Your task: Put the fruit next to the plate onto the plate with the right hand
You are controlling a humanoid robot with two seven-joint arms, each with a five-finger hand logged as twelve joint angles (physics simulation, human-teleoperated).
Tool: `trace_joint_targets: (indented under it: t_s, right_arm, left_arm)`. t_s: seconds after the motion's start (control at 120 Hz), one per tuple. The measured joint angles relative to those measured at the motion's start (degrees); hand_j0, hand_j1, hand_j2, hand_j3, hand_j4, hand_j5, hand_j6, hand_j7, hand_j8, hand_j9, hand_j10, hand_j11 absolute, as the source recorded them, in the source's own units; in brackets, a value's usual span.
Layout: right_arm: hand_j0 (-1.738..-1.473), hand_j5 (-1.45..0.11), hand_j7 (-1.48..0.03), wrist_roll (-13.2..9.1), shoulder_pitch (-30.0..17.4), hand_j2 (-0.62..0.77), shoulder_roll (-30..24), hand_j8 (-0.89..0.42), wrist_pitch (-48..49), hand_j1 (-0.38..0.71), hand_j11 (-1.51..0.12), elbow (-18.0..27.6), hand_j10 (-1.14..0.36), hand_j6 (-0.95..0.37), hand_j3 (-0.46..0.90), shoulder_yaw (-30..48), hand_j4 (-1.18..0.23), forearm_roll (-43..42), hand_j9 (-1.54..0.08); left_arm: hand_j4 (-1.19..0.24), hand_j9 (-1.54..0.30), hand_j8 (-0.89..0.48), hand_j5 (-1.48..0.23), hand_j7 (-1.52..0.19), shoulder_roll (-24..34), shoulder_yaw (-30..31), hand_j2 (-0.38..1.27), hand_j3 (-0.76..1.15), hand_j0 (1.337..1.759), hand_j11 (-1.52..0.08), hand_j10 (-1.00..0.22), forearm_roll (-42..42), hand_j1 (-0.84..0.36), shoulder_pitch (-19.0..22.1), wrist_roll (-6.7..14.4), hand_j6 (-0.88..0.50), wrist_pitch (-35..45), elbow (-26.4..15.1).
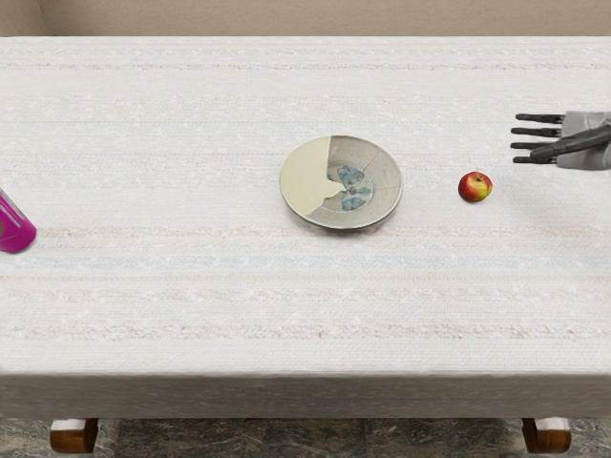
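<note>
Head view: a tabletop (191, 315) under a pale, faintly striped cloth fills most of the picture. Near its middle lies a plate (305, 176), round and shallow, part cream and part grey, with blue-green marks near its centre. Nothing lies on it.

The apple (474, 186), red with a yellow patch, sits on the cloth to the right of the plate. It is apart from the plate and does not touch the rim.

The right hand (565, 139) comes in from the right edge, further right than the apple and a little farther back on the tabletop. Its dark fingers (535, 119) are stretched out straight and spread apart, pointing left toward the middle of the tabletop, and they grasp nothing. The hand is near the apple but clear of it.

At the left edge, a magenta thing (13, 227) is cut off by the frame, well apart from the plate. Two wooden legs (73, 434) show below the cloth's front edge.
</note>
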Motion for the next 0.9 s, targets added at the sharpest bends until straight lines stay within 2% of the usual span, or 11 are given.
trace_joint_targets:
  t_s: [0.192,0.35,0.442,0.558,0.667,0.75,0.9]
  right_arm:
    - [-1.658,0.00,0.00,0.00,2.47,0.00,0.11,0.00,0.00,-0.35,0.00,0.92,0.00,0.00,0.00,-2.54,0.00,-0.54,0.00]
    - [-1.658,0.00,0.00,0.00,16.21,0.00,3.94,0.00,0.00,-0.35,0.00,1.73,0.00,0.00,0.00,-18.44,0.00,-6.11,0.00]
    - [-1.658,0.00,0.00,0.00,23.62,0.00,8.74,0.00,-0.20,-0.35,0.00,6.11,0.00,0.00,0.00,-30.53,0.00,-11.43,0.00]
    - [-1.658,0.00,0.00,0.00,30.55,0.00,16.22,0.00,-7.22,-0.35,0.00,11.10,0.00,0.00,0.00,-45.86,0.00,-14.99,0.00]
    - [-1.658,0.00,0.00,0.00,33.76,0.00,20.22,0.00,-11.00,-0.35,0.00,13.49,0.00,0.00,0.00,-52.40,0.00,-18.77,0.00]
    - [-1.658,0.00,0.00,0.00,35.03,0.00,21.89,0.00,-19.75,-0.35,0.00,15.91,0.00,0.00,0.00,-55.37,0.00,-21.38,0.00]
    - [-1.658,0.00,0.00,0.00,32.69,0.00,23.97,0.00,-33.84,-0.35,0.00,17.93,0.00,0.00,0.00,-58.55,0.00,-25.90,0.00]
  left_arm:
    - [0.00,0.00,0.00,0.00,0.00,0.00,0.05,0.00,0.00,1.658,0.00,0.00,0.00,0.35,0.00,0.00,0.00,0.00,0.00]
    - [0.00,0.00,0.00,0.00,0.00,0.00,0.06,0.00,0.00,1.658,0.00,0.00,0.00,0.35,0.00,0.00,0.00,0.00,0.00]
    - [0.00,0.00,0.00,0.00,0.00,0.00,0.05,0.00,0.00,1.658,0.00,0.00,0.01,0.35,0.00,0.00,0.00,0.00,0.00]
    - [0.00,0.00,0.00,0.00,0.00,0.00,0.07,0.00,0.00,1.658,0.00,0.00,-0.02,0.35,0.00,0.00,0.00,0.00,0.01]
    - [0.00,0.00,0.00,0.00,0.00,0.00,0.07,0.00,0.00,1.658,0.00,0.00,0.00,0.35,0.00,0.00,0.00,0.00,0.01]
    - [0.00,0.00,0.00,0.00,0.00,0.00,0.06,0.00,0.00,1.658,0.00,0.00,0.00,0.35,0.00,0.00,0.00,0.00,0.01]
    - [0.00,0.00,0.00,0.00,0.00,0.00,0.08,0.00,0.00,1.658,0.00,0.00,0.01,0.35,0.00,0.00,0.00,0.00,0.01]
